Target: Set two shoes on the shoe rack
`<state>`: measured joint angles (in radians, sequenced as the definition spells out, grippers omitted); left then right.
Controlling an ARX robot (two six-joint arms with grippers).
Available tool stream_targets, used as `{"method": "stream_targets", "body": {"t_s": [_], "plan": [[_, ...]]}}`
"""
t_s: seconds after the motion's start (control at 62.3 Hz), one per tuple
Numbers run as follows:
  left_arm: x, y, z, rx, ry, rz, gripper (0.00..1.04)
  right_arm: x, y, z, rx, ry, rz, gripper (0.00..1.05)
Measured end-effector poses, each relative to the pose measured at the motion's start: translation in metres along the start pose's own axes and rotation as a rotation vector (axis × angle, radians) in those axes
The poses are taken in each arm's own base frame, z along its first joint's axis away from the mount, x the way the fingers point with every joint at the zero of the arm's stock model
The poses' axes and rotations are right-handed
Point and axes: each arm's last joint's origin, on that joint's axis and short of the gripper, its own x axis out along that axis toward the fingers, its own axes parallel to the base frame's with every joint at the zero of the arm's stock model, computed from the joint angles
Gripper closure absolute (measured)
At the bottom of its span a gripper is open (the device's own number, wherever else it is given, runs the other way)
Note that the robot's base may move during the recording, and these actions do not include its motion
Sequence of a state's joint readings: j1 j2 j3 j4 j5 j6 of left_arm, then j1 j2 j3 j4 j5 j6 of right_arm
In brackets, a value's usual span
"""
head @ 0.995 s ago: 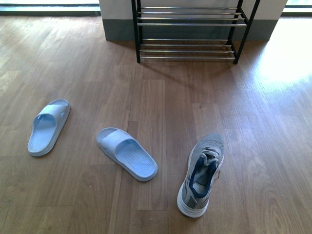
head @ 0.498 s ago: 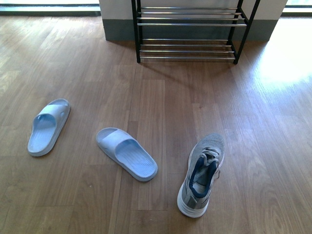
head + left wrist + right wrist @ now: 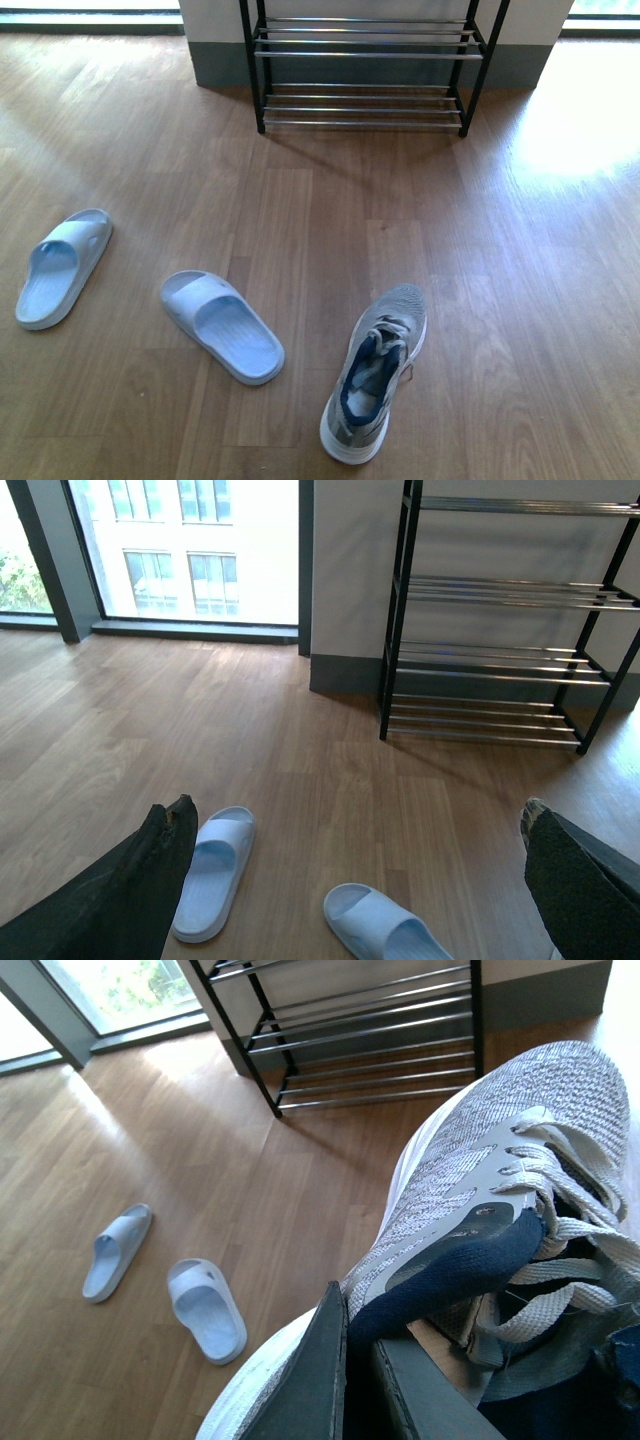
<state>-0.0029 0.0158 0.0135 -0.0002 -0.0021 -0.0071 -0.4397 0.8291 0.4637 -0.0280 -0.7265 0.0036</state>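
One grey knit sneaker [image 3: 375, 370] lies on the wooden floor, toe toward the shoe rack [image 3: 360, 60] at the far wall. Neither arm shows in the front view. A second grey knit sneaker [image 3: 500, 1160] hangs above the floor, with my right gripper [image 3: 358, 1360] shut on its navy collar; its toe points toward the shoe rack [image 3: 360, 1030]. My left gripper [image 3: 357, 810] is open and holds nothing, high above the two pale blue slides [image 3: 212, 870] [image 3: 385, 930]. The shoe rack [image 3: 500, 630] stands ahead of it with bare chrome bars.
Two pale blue slides [image 3: 60, 265] [image 3: 222, 325] lie on the floor left of the sneaker. The rack stands against a white wall with a grey skirting [image 3: 215, 65]. Large windows [image 3: 190, 540] run along the left side.
The whole scene has slid left and a little down in the front view. The shoes on the floor keep their places relative to each other.
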Motion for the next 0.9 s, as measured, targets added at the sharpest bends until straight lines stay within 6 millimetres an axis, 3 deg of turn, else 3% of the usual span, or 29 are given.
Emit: {"method": "stream_targets", "body": {"t_s": [0.803,0.899], "plan": [[0.0,0.0,0.0001,0.0,0.0,0.0,0.09,-0.0001,-0.0008,-0.0005,0.002,0.0,-0.014,1.03],[0.0074,-0.0032,0.0007,-0.033,0.247,0.28,0.09,-0.0002,-0.0008,-0.0004,0.002,0.0,-0.011,1.03]]}}
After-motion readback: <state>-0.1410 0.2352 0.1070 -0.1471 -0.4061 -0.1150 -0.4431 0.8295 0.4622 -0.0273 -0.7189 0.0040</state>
